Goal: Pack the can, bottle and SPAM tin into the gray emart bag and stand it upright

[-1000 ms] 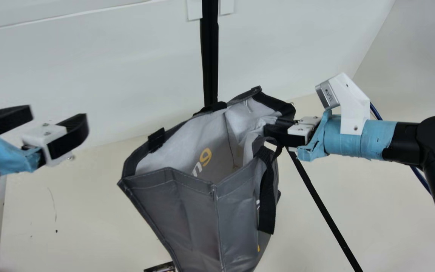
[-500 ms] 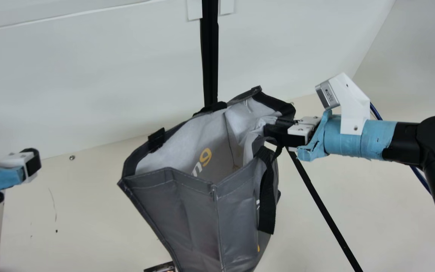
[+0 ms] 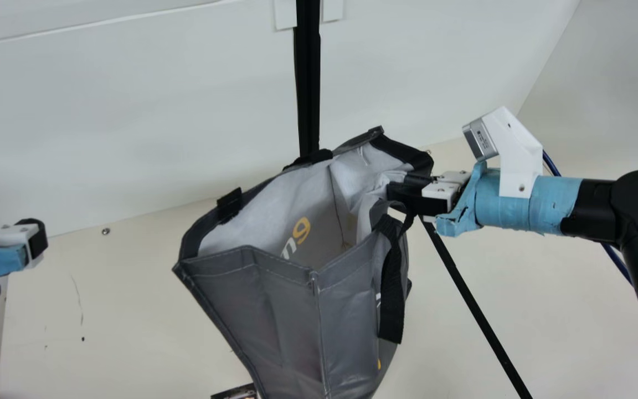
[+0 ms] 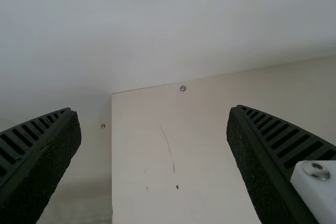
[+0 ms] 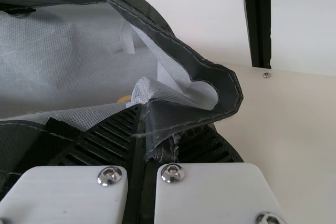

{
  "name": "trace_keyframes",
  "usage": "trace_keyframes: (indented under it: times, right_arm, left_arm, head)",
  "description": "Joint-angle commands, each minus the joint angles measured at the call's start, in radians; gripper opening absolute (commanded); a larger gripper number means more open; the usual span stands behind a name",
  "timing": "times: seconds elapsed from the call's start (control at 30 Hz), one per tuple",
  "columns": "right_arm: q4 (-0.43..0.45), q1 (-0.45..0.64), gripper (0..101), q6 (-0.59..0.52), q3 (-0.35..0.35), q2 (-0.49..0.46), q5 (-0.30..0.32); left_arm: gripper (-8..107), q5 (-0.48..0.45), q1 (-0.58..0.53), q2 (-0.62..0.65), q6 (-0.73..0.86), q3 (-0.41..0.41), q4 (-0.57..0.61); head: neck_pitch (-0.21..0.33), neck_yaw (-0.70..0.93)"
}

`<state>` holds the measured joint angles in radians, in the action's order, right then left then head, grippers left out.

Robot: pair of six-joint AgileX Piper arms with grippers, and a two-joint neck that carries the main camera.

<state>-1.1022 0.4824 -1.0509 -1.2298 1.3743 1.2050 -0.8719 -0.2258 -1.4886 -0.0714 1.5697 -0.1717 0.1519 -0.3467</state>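
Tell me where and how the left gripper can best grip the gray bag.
Probably by the rim's left corner, coming from the left, one finger inside: the bag gapes there, opposite the edge pinched by the right gripper.

So the bag [image 3: 280, 316] is mid-table, with the right gripper [image 3: 402, 195] on the right side of its rim and a strap [image 3: 392, 299] hanging down that side too. The left gripper [image 3: 35, 241] is way off left, well apart. Pole [image 3: 308, 83] and wall [image 3: 130, 138] are behind the bag, and some partly hidden thing [image 3: 236, 392] peeks out by its lower left side.
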Motion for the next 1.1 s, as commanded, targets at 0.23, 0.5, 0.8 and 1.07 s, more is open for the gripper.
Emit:
trace_keyframes:
  times: [0.23,0.5,0.8,1.07]
  right_arm:
    - [0.099,0.015,0,0.004,-0.029,-0.017,-0.101]
    - [0.181,0.044,0,-0.009,-0.063,-0.015,-0.167]
    - [0.235,0.107,0,-0.014,-0.107,-0.003,-0.206]
    - [0.262,0.191,0,-0.019,-0.189,0.049,-0.237]
  left_arm:
    - [90,0.0,0.0,0.0,0.0,0.0,0.0]
    - [90,0.0,0.0,0.0,0.0,0.0,0.0]
    - [90,0.0,0.0,0.0,0.0,0.0,0.0]
    - [90,0.0,0.0,0.0,0.0,0.0,0.0]
  head:
    - [0.023,-0.002]
    - [0.023,-0.002]
    - [0.023,-0.002]
    - [0.023,-0.002]
